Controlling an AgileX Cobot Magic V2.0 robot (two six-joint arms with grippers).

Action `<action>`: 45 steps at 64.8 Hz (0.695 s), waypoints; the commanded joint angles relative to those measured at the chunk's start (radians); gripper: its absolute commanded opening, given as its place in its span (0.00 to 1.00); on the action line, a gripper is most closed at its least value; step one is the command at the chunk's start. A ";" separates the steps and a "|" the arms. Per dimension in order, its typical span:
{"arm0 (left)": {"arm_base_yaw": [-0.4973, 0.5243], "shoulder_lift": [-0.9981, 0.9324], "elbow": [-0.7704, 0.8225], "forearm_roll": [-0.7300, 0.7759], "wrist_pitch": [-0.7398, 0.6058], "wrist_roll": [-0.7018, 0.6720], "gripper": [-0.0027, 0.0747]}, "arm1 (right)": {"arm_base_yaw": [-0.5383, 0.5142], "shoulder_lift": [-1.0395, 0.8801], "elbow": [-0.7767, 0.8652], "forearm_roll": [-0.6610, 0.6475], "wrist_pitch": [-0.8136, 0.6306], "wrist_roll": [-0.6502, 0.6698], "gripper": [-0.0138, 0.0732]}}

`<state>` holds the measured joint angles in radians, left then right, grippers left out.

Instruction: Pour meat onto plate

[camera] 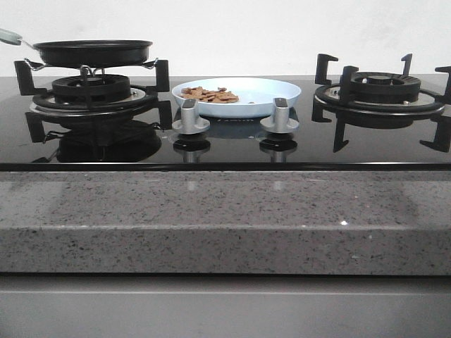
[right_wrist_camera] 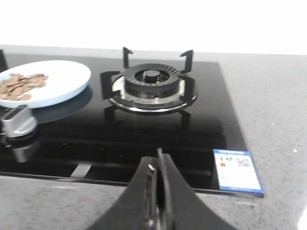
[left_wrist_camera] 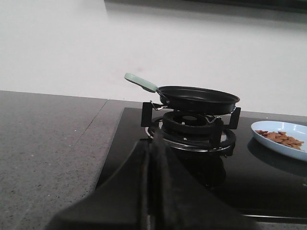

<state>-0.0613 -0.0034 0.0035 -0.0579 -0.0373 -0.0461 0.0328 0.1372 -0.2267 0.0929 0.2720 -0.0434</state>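
- The grey speckled stone bench (camera: 225, 211) runs across the whole front view and carries a black glass hob (camera: 225, 144)
- The left burner (camera: 91, 95), at about 10 o'clock from the hob's middle, bears a black frying pan (camera: 93, 51) with a pale green handle (camera: 10, 36) pointing out toward 9 o'clock; the pan's inside is not visible from the front, and in the left wrist view what shows of it looks bare
- The right burner (camera: 380, 95), at about 2 o'clock, carries nothing on its black grate
- The plate (camera: 237, 96) sits on the glass between the two burners, at 12 o'clock from the pair of silver knobs (camera: 191, 118) and apart from both grates
- The meat (camera: 210, 94) lies in a low heap inside the plate, on its 9 o'clock half; the other half of the dish is bare
- A blue-edged label (right_wrist_camera: 237, 170) is stuck at the hob's near right corner
- The left hand (left_wrist_camera: 152, 191) has its black fingers pressed together, gripping nothing, short of the left burner
- The right hand (right_wrist_camera: 157, 196) is likewise closed on nothing, short of the hob's near edge
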 commanded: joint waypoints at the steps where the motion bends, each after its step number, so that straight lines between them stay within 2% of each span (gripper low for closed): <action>1: -0.005 -0.017 0.006 -0.006 -0.085 0.000 0.01 | -0.015 -0.052 0.069 -0.010 -0.188 -0.013 0.08; 18: -0.005 -0.017 0.006 -0.006 -0.085 0.000 0.01 | -0.016 -0.167 0.251 -0.010 -0.280 -0.013 0.08; 45: -0.005 -0.017 0.006 -0.006 -0.085 0.000 0.01 | -0.058 -0.166 0.248 -0.010 -0.253 -0.013 0.08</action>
<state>-0.0613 -0.0034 0.0035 -0.0579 -0.0388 -0.0461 -0.0171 -0.0099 0.0261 0.0929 0.1054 -0.0455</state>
